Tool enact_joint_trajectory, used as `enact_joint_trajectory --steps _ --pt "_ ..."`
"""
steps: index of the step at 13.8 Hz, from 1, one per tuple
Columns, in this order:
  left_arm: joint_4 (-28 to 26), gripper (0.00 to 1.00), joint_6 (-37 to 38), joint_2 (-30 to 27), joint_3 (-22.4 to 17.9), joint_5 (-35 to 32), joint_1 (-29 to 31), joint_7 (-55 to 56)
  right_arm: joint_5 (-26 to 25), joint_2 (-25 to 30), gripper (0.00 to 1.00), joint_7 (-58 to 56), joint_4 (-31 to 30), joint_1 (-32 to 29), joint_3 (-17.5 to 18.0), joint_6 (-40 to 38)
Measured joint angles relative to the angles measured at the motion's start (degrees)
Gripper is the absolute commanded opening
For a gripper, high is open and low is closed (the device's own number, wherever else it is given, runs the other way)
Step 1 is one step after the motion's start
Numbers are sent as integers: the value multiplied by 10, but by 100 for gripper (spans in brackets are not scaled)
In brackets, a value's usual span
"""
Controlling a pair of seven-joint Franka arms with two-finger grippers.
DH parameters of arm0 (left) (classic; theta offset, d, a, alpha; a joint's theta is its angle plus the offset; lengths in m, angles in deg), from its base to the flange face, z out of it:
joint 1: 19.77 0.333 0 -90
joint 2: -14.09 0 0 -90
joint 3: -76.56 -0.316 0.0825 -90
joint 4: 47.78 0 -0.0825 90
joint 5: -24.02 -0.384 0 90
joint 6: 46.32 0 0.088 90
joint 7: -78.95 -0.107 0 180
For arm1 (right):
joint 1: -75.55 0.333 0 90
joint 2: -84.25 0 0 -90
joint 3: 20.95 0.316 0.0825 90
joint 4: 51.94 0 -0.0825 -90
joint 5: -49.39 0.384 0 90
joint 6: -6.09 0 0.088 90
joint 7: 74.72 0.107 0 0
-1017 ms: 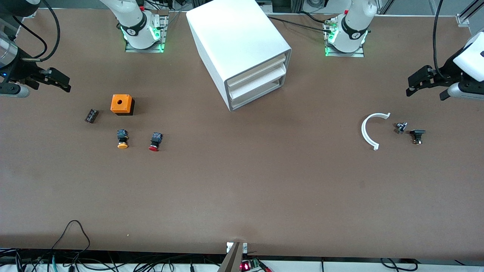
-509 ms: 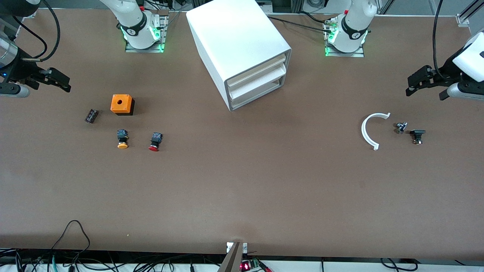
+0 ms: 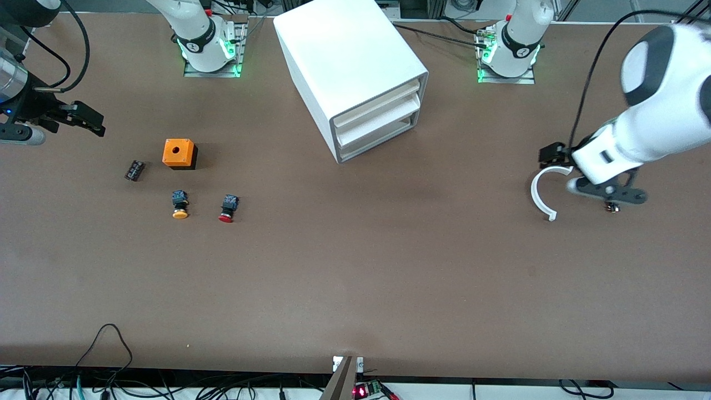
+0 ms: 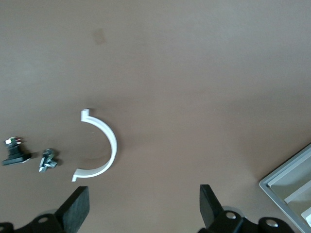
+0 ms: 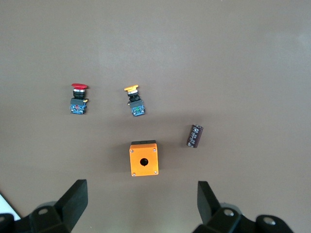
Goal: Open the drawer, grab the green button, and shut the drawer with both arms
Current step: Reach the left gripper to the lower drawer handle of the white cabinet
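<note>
The white cabinet stands at the middle of the table, near the arm bases. Its lowest drawer is shut, as are the upper ones. A corner of the cabinet shows in the left wrist view. No green-capped button is in view. My left gripper is open and empty, in the air over the white arc toward the left arm's end of the table; the left wrist view shows the jaws wide apart. My right gripper is open and empty near the right arm's end; the right wrist view shows it too.
An orange box, a dark component, an orange-yellow-capped button and a red-capped button lie toward the right arm's end. Two small dark parts lie beside the white arc.
The left arm has swung in from the table's end and now hangs over the white arc and the small dark parts. The right arm has not moved.
</note>
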Motion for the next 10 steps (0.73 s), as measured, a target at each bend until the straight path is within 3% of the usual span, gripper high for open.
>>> enact_joint_trajectory --steps 2,5,7,10 --pt "0 100 0 15 9 28 -2 0 0 -1 100 0 0 0 0 0" --pt "-8 100 10 39 8 133 9 -39 0 -1 100 0 0 0 0 0" --pt "-36 100 15 64 7 237 26 -85 0 -1 100 0 0 0 1 0" --pt "-80 100 13 110 6 322 34 -187 1 -1 100 -1 0 1 8 0"
